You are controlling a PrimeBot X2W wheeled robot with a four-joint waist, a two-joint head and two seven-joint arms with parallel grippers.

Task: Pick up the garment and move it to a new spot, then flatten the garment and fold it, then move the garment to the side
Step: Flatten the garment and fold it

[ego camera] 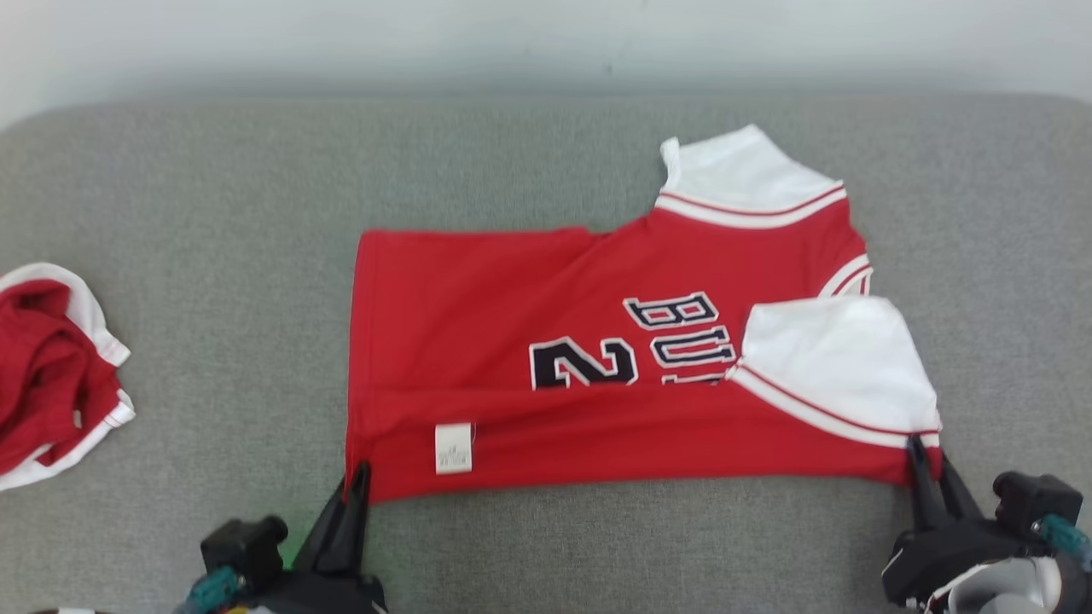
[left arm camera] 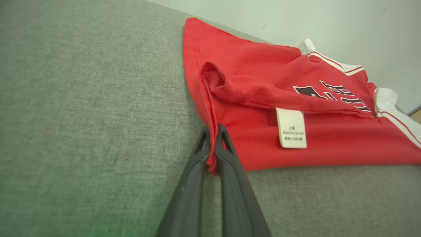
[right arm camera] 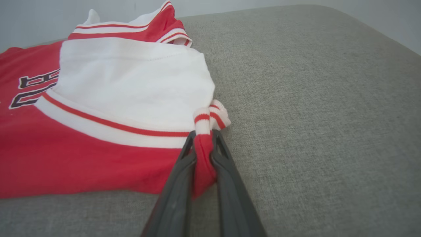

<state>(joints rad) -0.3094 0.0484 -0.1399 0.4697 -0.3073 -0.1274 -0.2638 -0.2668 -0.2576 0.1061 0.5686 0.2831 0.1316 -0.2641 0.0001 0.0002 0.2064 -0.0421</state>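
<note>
Two grips suggest the folding step. Head view: the red knit garment [ego camera: 512, 341] lies on the woven tabletop [ego camera: 213, 188], left gripper [ego camera: 359, 482] at its hem corner, right gripper [ego camera: 923, 456] at its white-sleeved shoulder corner. Left wrist view: fingers [left arm camera: 228, 161] clenched on the hem. Right wrist view: fingers [right arm camera: 181, 174] pinching ribbed trim. Next, likely: let go of both corners.

A wide grey fabric-covered surface [ego camera: 546, 153] with rounded far corners carries everything here. The red garment [ego camera: 478, 341] lies spread across its middle, the near edge folded up over itself, with white sleeves [ego camera: 840, 362], dark lettering [ego camera: 674, 328] and a small white label [ego camera: 453, 448] showing. Well apart, at the left edge, a second red-and-white piece of clothing [ego camera: 51, 375] sits crumpled.
</note>
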